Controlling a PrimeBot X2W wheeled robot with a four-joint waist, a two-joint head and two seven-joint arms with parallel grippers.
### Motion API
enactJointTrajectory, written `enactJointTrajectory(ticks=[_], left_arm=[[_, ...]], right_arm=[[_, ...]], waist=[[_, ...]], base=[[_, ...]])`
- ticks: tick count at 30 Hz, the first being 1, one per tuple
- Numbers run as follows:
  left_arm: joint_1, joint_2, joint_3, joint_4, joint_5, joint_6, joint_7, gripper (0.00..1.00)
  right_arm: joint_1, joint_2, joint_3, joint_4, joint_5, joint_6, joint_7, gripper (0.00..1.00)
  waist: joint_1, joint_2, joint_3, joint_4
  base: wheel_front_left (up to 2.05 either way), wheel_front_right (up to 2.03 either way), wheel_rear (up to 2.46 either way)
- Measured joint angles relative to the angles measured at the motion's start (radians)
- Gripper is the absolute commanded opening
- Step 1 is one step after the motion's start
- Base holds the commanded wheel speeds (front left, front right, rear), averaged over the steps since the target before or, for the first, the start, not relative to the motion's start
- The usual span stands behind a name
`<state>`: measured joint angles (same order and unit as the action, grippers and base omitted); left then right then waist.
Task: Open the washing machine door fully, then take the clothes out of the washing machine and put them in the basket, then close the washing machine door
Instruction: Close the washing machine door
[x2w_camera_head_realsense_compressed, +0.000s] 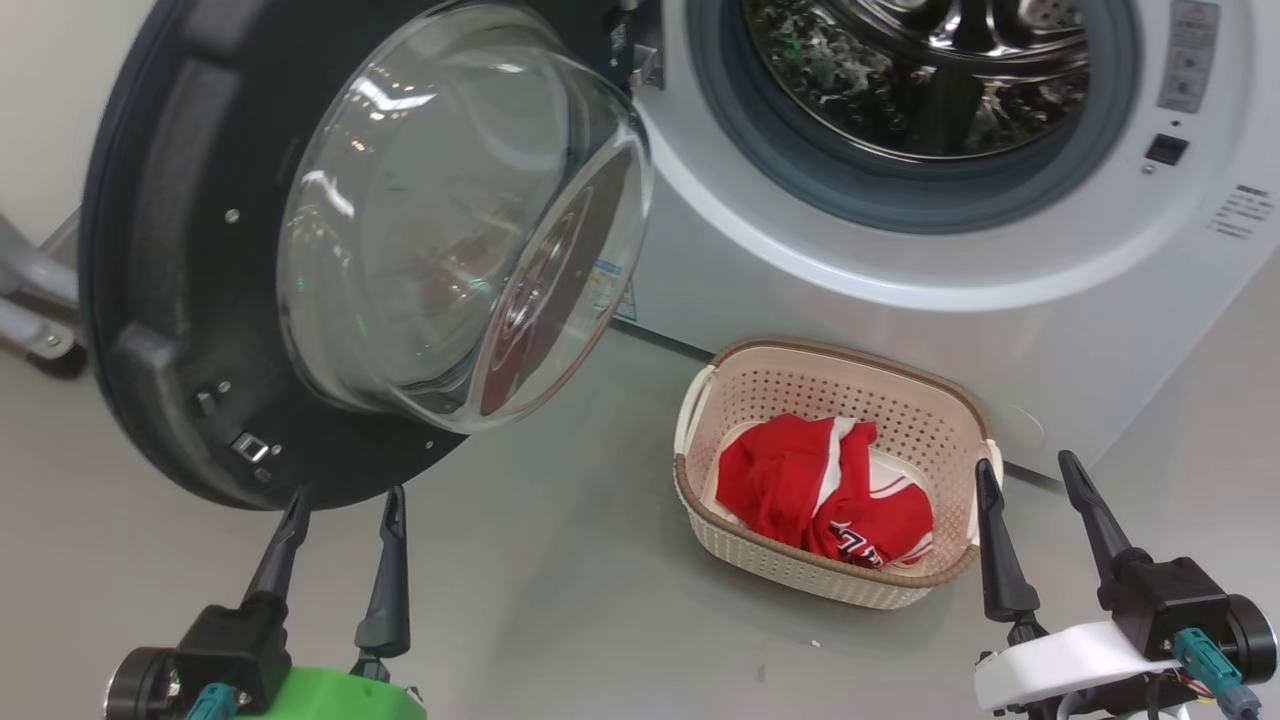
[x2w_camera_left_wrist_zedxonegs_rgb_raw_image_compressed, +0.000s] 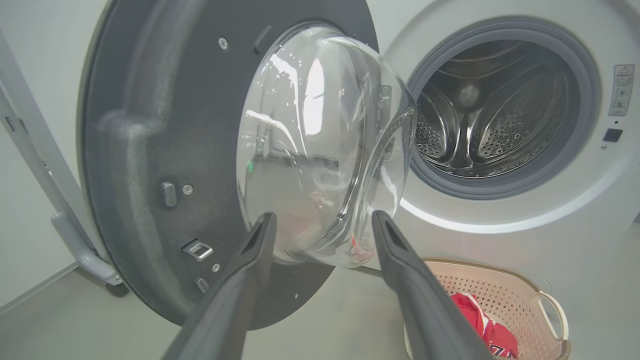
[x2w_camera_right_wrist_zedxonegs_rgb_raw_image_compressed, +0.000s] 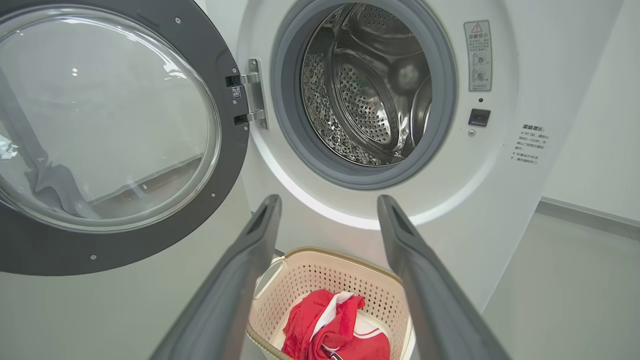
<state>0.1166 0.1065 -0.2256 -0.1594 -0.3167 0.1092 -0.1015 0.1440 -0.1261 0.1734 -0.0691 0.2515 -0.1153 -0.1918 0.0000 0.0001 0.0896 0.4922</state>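
Observation:
The washing machine door (x2w_camera_head_realsense_compressed: 170, 300) stands swung wide to the left, its clear glass bowl (x2w_camera_head_realsense_compressed: 460, 220) bulging toward me. Behind it the white washing machine (x2w_camera_head_realsense_compressed: 900, 290) shows a bare steel drum (x2w_camera_head_realsense_compressed: 920, 70). Red clothes (x2w_camera_head_realsense_compressed: 820, 490) lie crumpled inside the cream basket (x2w_camera_head_realsense_compressed: 720, 380) on the floor before the machine. My left gripper (x2w_camera_head_realsense_compressed: 345, 500) is open just below the door's lower rim, nothing between its fingers. My right gripper (x2w_camera_head_realsense_compressed: 1030, 475) is open beside the basket's right handle. The wrist views show the door (x2w_camera_left_wrist_zedxonegs_rgb_raw_image_compressed: 150, 150), the drum (x2w_camera_right_wrist_zedxonegs_rgb_raw_image_compressed: 370, 90), the basket (x2w_camera_right_wrist_zedxonegs_rgb_raw_image_compressed: 320, 270) and the clothes (x2w_camera_right_wrist_zedxonegs_rgb_raw_image_compressed: 325, 325).
A grey metal frame with a caster (x2w_camera_head_realsense_compressed: 40, 330) stands at the far left behind the door. Smooth grey floor (x2w_camera_head_realsense_compressed: 560, 620) spreads in front of the machine and around the basket. A pale wall (x2w_camera_right_wrist_zedxonegs_rgb_raw_image_compressed: 600, 125) runs to the machine's right.

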Motion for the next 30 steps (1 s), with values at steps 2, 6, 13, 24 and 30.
enactJointTrajectory(ticks=[2, 6, 13, 24, 30], left_arm=[[0.0, 0.0, 0.008, 0.0, 0.0, 0.0, -0.005, 1.0], [0.001, -0.001, 0.017, 0.001, -0.001, 0.0, -0.007, 1.0], [0.001, -0.008, 0.022, 0.009, -0.01, 0.0, -0.007, 1.0], [0.001, -0.019, 0.026, 0.017, -0.031, 0.002, -0.016, 0.0], [0.001, -0.021, 0.026, 0.012, -0.048, 0.001, -0.031, 0.0]], right_arm=[[-0.003, 0.002, 0.01, 0.0, 0.0, 0.001, 0.002, 1.0], [-0.013, 0.001, 0.016, 0.0, -0.001, 0.001, 0.011, 1.0], [-0.013, 0.002, 0.018, 0.001, -0.002, 0.001, 0.012, 1.0], [-0.013, 0.002, 0.024, 0.004, -0.002, 0.002, 0.021, 1.0], [-0.013, 0.001, 0.027, 0.005, -0.002, 0.008, 0.025, 1.0]], waist=[[0.0, 0.0, 0.001, 0.02], [0.0, 0.0, 0.003, 0.048], [0.0, 0.0, 0.004, 0.052], [0.0, 0.0, -0.001, 0.052], [0.0, 0.0, -0.002, 0.052]], base=[[0.0, 0.0, 0.0], [0.0, 0.0, 0.0], [0.0, 0.0, 0.0], [0.0, 0.0, 0.0], [0.0, 0.0, 0.0]])
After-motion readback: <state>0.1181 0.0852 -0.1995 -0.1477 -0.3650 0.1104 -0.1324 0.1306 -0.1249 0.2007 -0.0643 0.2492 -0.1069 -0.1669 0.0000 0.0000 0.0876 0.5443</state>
